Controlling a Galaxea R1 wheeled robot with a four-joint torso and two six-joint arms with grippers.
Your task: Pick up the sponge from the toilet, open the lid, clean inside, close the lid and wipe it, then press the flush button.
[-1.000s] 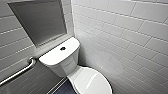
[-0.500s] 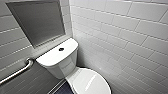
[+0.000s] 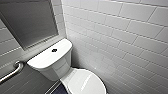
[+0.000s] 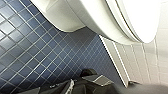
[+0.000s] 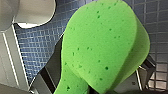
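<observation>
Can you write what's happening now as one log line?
sponge: held over floor | lid: shut | toilet: beside tiled wall

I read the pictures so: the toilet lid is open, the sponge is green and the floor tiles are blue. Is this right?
Not quite. The lid is closed, lying flat on the toilet, as the head view shows. The rest holds: the sponge is green and the floor tiles are blue.
</observation>
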